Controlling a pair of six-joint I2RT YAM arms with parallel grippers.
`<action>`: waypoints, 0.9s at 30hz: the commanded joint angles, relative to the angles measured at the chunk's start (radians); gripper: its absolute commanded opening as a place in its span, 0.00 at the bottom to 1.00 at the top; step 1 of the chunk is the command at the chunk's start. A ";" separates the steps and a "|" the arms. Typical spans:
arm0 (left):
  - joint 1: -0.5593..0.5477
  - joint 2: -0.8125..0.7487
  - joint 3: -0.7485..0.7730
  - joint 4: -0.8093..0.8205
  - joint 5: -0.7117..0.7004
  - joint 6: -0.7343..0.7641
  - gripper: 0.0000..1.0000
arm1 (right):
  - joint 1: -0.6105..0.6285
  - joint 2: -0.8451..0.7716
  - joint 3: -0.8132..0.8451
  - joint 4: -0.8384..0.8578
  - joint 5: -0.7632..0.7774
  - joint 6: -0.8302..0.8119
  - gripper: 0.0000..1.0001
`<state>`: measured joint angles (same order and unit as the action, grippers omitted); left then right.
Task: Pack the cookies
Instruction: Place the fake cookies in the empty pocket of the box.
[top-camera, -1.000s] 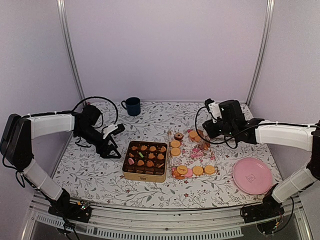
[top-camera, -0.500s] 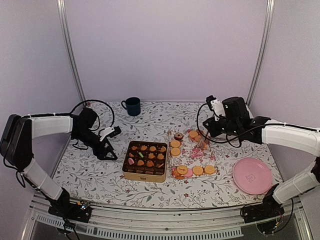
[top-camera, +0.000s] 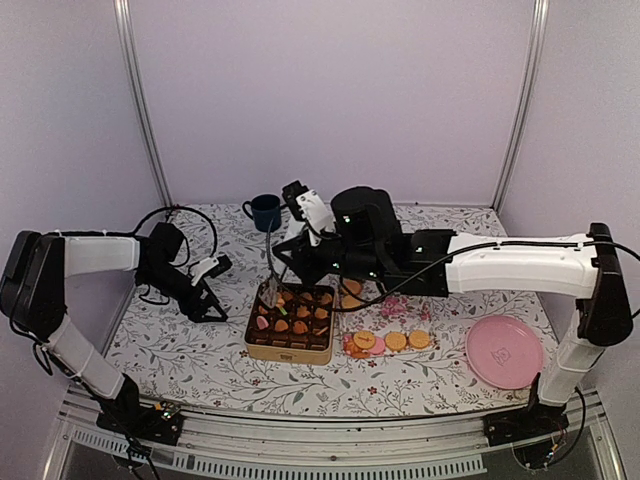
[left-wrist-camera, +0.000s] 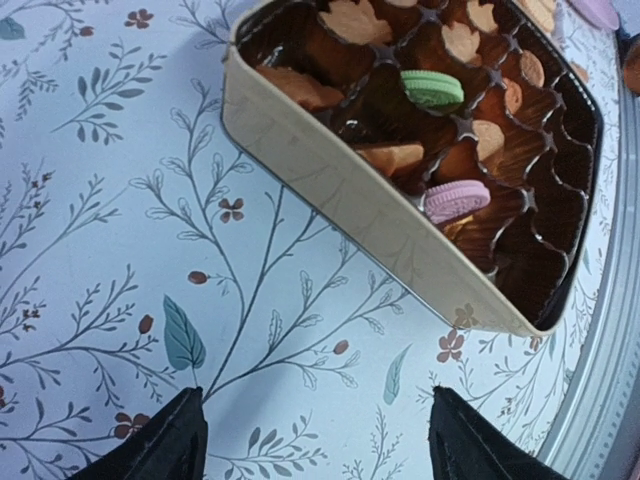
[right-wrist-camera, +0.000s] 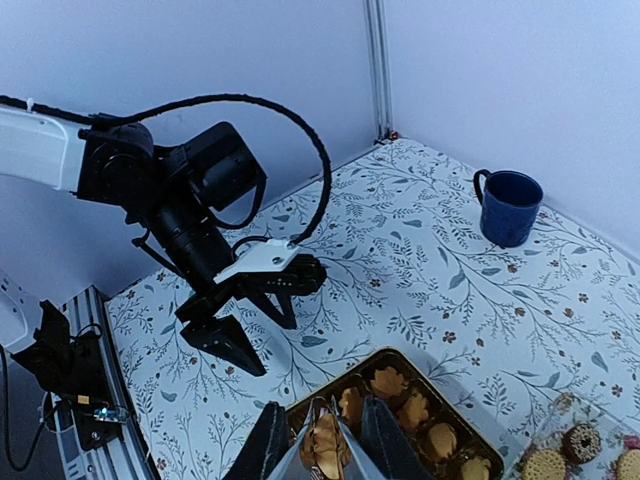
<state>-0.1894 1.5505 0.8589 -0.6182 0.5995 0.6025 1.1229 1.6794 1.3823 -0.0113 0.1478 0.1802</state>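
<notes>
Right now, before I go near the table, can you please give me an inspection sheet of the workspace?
Surface: table under a floral cloth, lying flat.
Job's things: tin with most cells holding cookies; loose cookies lie on the cloth right of it.
Clutter: blue mug upright at the back; pink plate at the near right, nothing on it.
Grippers: left gripper open, low over the cloth left of the tin; right gripper above the tin's far left corner, fingers shut on a wrapped cookie.
Cables: black cable loops beside the left arm, away from the tin.
Surroundings: plain lilac walls, metal posts; nothing else seen.
</notes>
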 joint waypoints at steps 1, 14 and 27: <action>0.054 0.008 -0.014 0.014 0.046 0.015 0.76 | 0.034 0.119 0.104 0.096 0.006 0.018 0.00; 0.093 -0.008 -0.035 0.012 0.062 0.037 0.77 | 0.089 0.243 0.172 0.097 -0.014 0.048 0.01; 0.092 -0.029 -0.041 0.008 0.062 0.036 0.77 | 0.114 0.231 0.142 0.095 0.030 0.056 0.21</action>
<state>-0.1081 1.5501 0.8249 -0.6113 0.6464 0.6250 1.2308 1.9240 1.5154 0.0376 0.1467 0.2268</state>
